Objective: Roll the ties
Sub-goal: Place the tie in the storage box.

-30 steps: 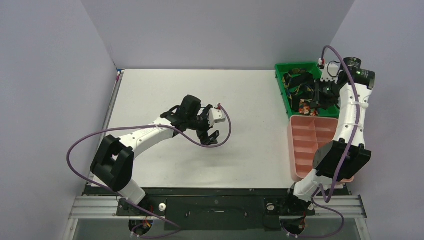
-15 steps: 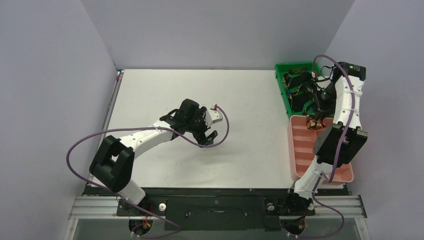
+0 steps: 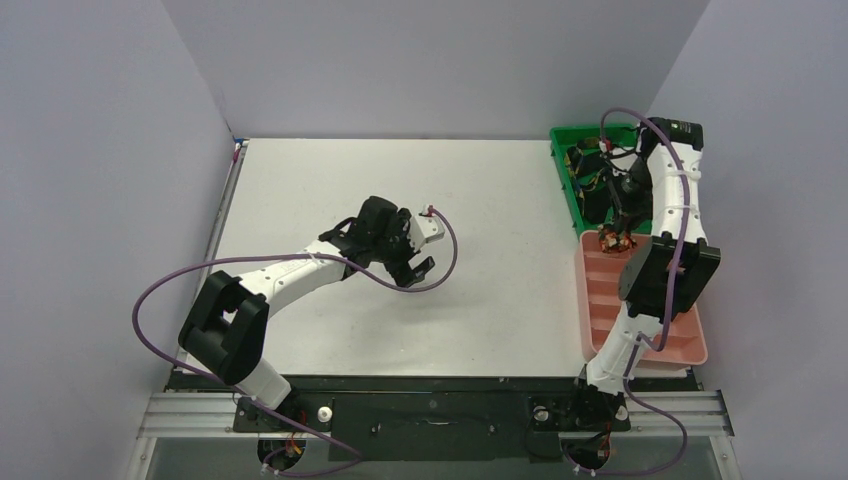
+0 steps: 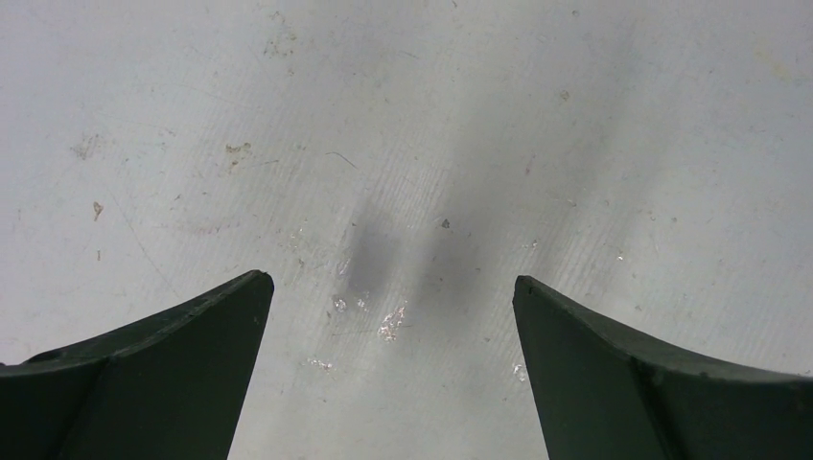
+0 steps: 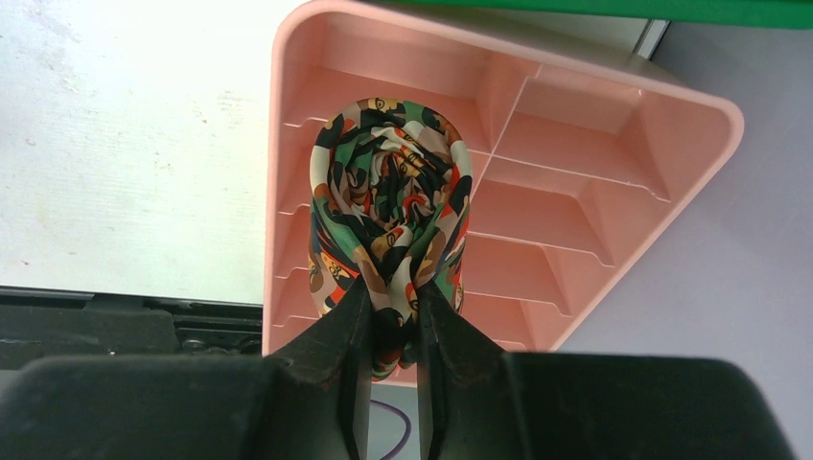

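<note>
My right gripper [image 5: 391, 287] is shut on a rolled floral tie [image 5: 388, 206] with a red, orange, green and white print. It holds the tie above the far end of the pink divided tray [image 5: 614, 163]. From above, the tie [image 3: 611, 241] hangs at the tray's far left corner, under the right gripper [image 3: 618, 228]. Other dark ties [image 3: 592, 175] lie heaped in the green bin [image 3: 562, 170]. My left gripper [image 4: 388, 287] is open and empty just above the bare white table; from above it [image 3: 415, 266] is at mid-table.
The pink tray [image 3: 600, 310] lies at the table's right edge, just near of the green bin. Purple cables [image 3: 300, 262] loop along both arms. Grey walls enclose the table on three sides. The table surface [image 4: 403, 115] under the left gripper is scratched.
My right arm has lowered the rolled floral tie toward the pink tray's far end. The left gripper shifted slightly.
</note>
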Motion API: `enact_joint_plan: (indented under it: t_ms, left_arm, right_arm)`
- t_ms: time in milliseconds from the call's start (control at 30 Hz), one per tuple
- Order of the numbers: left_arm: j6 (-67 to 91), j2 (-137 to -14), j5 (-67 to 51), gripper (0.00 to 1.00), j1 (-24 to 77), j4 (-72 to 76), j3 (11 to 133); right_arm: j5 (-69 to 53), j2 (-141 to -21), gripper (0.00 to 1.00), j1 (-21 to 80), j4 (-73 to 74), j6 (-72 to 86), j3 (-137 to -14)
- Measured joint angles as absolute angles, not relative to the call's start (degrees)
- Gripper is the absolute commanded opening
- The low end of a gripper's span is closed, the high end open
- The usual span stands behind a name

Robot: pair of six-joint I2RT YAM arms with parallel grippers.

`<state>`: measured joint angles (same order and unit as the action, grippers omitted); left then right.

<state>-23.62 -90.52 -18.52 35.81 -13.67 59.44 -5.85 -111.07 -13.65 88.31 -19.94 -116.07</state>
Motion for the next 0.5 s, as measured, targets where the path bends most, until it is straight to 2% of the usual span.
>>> enact_joint_plan:
  t_ms: [500]
  left_arm:
    - [-25.1, -90.5, -15.6, 0.97, 35.0, -13.2, 59.4]
  right_arm:
    - [-3.3, -120.1, 0.00, -12.7, 87.5, -20.4, -118.9]
